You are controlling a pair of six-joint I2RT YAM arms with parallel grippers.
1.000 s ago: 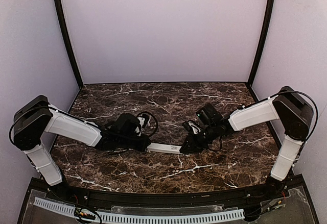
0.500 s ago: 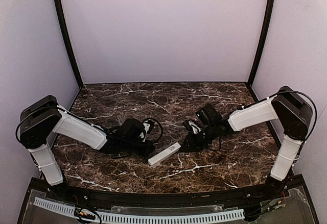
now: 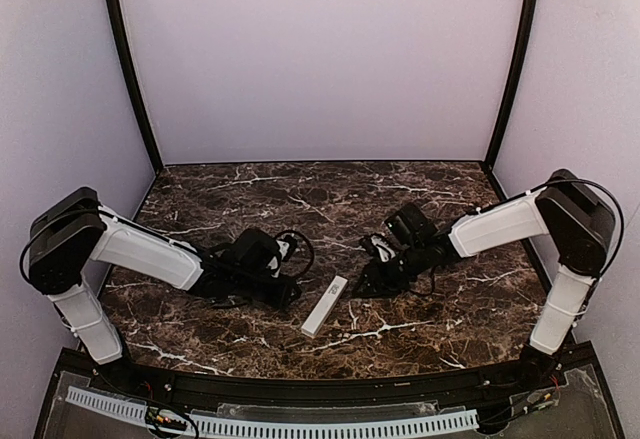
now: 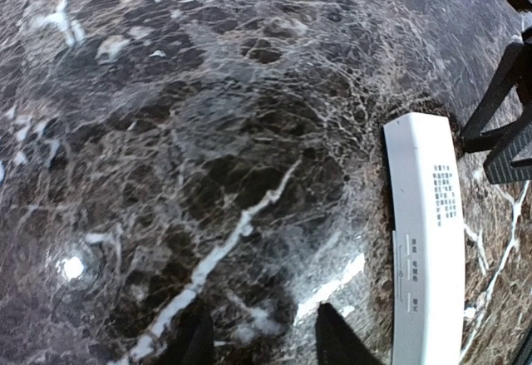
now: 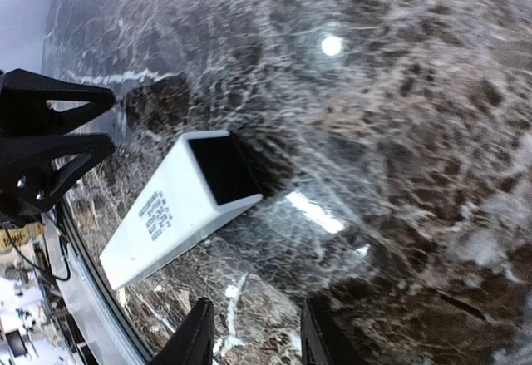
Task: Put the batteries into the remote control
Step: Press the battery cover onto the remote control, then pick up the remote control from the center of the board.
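The white remote control (image 3: 325, 304) lies flat and loose on the marble table, slanted between the two arms. The left wrist view has it to the right of the fingers, remote control (image 4: 428, 240), printed side up. The right wrist view looks at its dark end, remote control (image 5: 174, 207). My left gripper (image 3: 290, 294) (image 4: 266, 344) is open over bare marble, just left of the remote. To its right, my right gripper (image 3: 365, 284) (image 5: 256, 336) stands open, also empty. The batteries are out of view.
Dark veined marble table (image 3: 400, 199) with lilac walls on three sides. The black front rail (image 3: 300, 389) runs along the near edge. The left arm's fingers (image 5: 50, 140) appear at the left of the right wrist view.
A second ago both grippers held the remote level between them. Both jaws have opened, and the remote has dropped to the table and swung to a slant.
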